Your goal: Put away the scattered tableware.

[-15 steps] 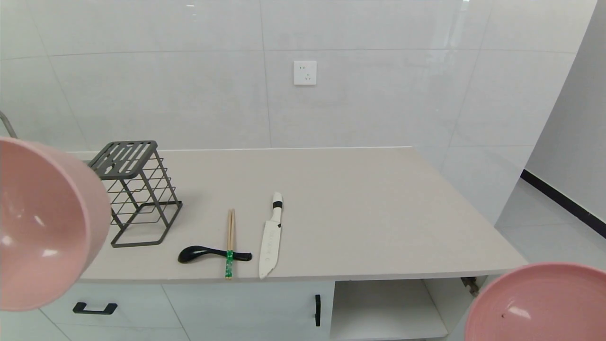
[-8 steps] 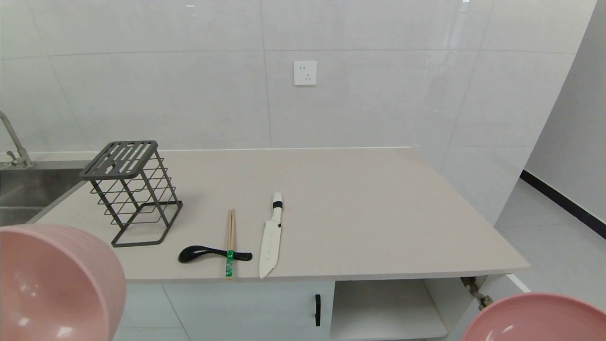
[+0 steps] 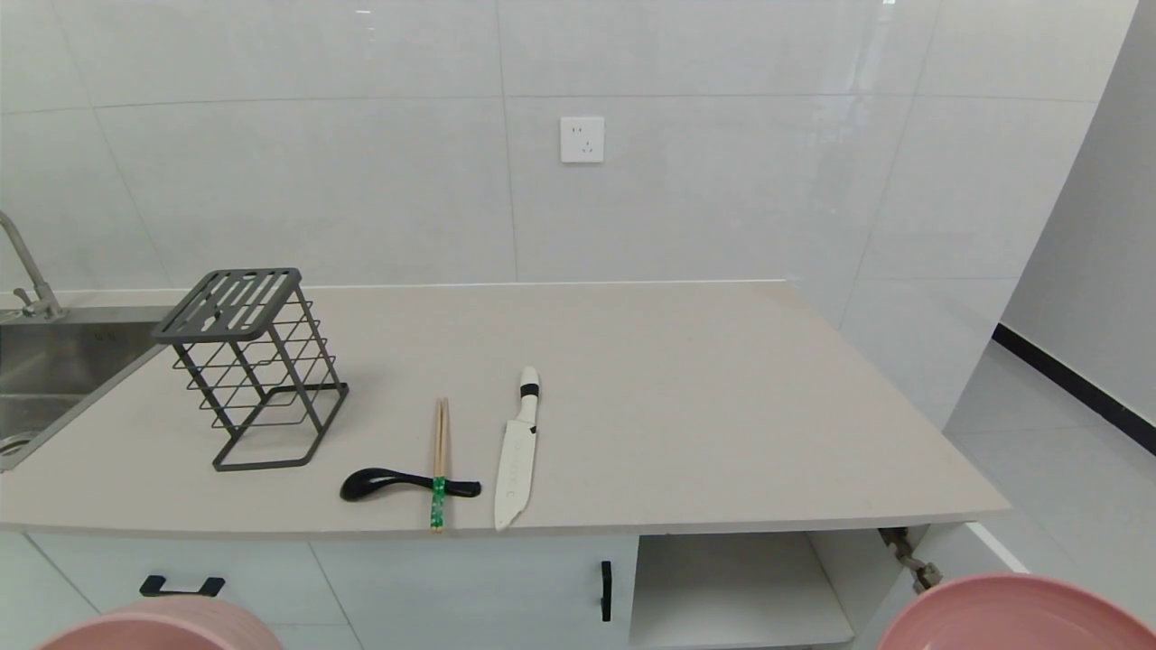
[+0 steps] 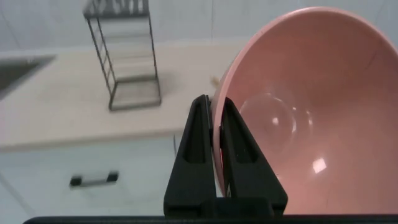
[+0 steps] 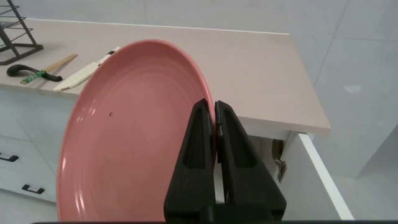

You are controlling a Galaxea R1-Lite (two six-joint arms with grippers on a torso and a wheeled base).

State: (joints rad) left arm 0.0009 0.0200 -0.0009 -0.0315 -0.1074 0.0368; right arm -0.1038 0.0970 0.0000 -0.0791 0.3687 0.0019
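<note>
Pinching the rim, the left gripper (image 4: 215,112) has its fingers closed on the pink bowl (image 4: 311,124), low at 7 o'clock in the head view. The right gripper (image 5: 215,115) is likewise clamped on the pink plate (image 5: 130,124) at 5 o'clock. Both pieces appear light, rigid and glossy, so slippery at the edge and liable to swing. Rim holds judged adequate; a deeper bite is advisable.

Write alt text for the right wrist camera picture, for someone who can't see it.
The right gripper is shut on the rim of a pink plate, held tilted before a kitchen counter. Near the counter's front edge lie a black spoon, chopsticks and a white knife.
</note>
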